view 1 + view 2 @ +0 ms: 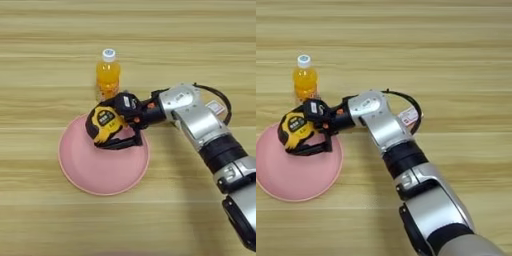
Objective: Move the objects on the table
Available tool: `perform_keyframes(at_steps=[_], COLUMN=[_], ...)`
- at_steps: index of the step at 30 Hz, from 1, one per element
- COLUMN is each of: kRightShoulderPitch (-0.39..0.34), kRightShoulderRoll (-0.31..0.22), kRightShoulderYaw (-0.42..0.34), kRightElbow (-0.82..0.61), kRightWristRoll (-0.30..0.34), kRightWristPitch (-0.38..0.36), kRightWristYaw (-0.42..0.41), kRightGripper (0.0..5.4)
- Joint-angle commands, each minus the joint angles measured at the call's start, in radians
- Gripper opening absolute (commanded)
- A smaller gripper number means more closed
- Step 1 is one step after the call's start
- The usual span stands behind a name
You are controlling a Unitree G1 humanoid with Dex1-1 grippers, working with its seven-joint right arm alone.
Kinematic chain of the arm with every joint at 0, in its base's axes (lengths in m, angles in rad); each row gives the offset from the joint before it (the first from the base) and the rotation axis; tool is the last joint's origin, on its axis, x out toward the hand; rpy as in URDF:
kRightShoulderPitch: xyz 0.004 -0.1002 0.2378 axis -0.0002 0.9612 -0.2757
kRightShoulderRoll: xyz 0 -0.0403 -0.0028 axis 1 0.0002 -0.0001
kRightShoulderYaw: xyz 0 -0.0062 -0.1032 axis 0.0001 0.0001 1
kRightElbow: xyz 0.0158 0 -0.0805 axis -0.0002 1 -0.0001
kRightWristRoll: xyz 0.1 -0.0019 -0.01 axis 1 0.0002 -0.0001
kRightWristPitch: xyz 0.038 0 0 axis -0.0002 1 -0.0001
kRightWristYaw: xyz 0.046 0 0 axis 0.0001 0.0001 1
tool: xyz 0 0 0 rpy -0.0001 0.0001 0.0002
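Observation:
My right gripper (116, 116) is shut on the yellow-black tape measure (104, 123) and holds it over the upper part of the pink plate (80, 167). The black strap (122, 144) is out of sight. The orange-juice bottle (108, 73) with its white cap stands upright on the table just beyond the plate, close behind the gripper. A red-white packet (409, 116) lies on the table right of my forearm, partly under the black cable. The glue stick is hidden.
The wood-grain table (50, 40) stretches on all sides. My silver forearm (200, 125) reaches in from the lower right across the table, with a black cable (220, 97) looping over it.

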Motion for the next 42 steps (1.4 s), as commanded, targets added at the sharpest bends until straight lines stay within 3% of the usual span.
perform_keyframes(at_steps=[1,21,42], kRightShoulderPitch=[-0.075,-0.132,-0.148], kRightShoulderRoll=[0.012,0.075,0.095], kRightShoulderYaw=[-0.008,0.028,0.018], kRightElbow=[0.009,0.288,0.358], kRightWristRoll=[0.012,-0.08,-0.087], kRightWristPitch=[-0.013,-0.141,-0.195], kRightWristYaw=[-0.028,-0.077,-0.075], kRightGripper=[4.57,4.57,4.57])
